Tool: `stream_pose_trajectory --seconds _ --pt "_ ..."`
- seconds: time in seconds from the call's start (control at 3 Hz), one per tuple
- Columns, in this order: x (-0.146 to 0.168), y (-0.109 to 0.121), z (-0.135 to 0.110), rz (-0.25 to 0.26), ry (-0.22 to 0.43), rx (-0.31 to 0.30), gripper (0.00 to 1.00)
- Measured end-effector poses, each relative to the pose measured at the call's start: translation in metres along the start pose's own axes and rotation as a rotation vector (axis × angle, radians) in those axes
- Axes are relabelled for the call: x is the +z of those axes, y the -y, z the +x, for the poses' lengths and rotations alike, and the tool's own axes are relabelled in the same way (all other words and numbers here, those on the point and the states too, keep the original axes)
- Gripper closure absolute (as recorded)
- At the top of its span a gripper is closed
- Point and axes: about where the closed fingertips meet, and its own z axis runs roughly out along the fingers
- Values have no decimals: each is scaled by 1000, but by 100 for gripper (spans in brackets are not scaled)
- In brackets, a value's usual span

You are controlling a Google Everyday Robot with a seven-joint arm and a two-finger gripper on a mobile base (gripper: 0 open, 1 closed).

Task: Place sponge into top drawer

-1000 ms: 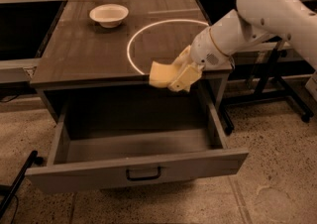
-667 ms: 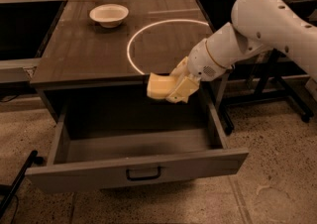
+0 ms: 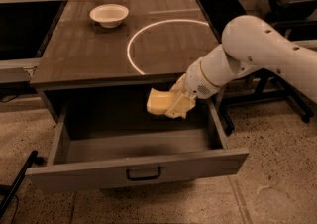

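Note:
The top drawer [image 3: 138, 171] is pulled out wide open, with a flat front panel and a small dark handle [image 3: 143, 174] at centre. Its inside looks bare. My gripper [image 3: 171, 105] hangs over the right half of the open drawer, just in front of the table's front edge. It is shut on the pale yellow sponge [image 3: 158, 101], which sticks out to the left of the fingers, above the drawer's floor. The white arm reaches in from the right.
A white bowl [image 3: 109, 15] stands at the back left of the dark tabletop [image 3: 84, 54]. A white circle [image 3: 168, 44] is marked on the top. Dark frame legs [image 3: 277, 94] stand to the right. A dark bar [image 3: 17, 183] lies on the floor at the lower left.
My gripper has moved down and slightly left with the sponge, from the table's front edge to over the open drawer. The drawer and bowl have not moved.

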Motion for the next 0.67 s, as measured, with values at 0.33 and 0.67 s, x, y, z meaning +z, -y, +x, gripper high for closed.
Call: stream_pose_trajectory --seconds 0.33,0.67 --pt "23 3 20 67 -8 50 100" --pt "23 3 20 67 -8 50 100"
